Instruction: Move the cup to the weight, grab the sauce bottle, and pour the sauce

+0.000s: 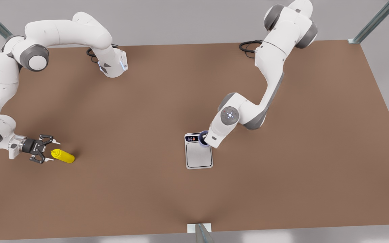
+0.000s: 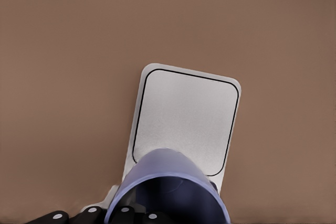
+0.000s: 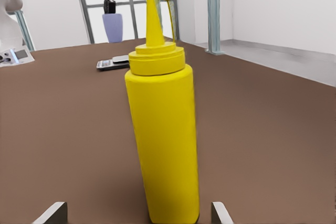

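The right pincer (image 1: pixel 47 150) is spread wide, its two fingertips (image 3: pixel 51 212) flanking the base of the yellow sauce bottle (image 1: pixel 63 156) without touching it. The bottle stands upright on the brown desk (image 1: pixel 282 189), toward the front view's left. The left pincer (image 1: pixel 204 139) grips the lavender-blue cup (image 2: pixel 168 190) and holds it above the display end of the kitchen scale (image 2: pixel 184 121); its fingers (image 2: pixel 90 211) show at the cup's wall. The scale lies flat near the desk's middle, well apart from the bottle.
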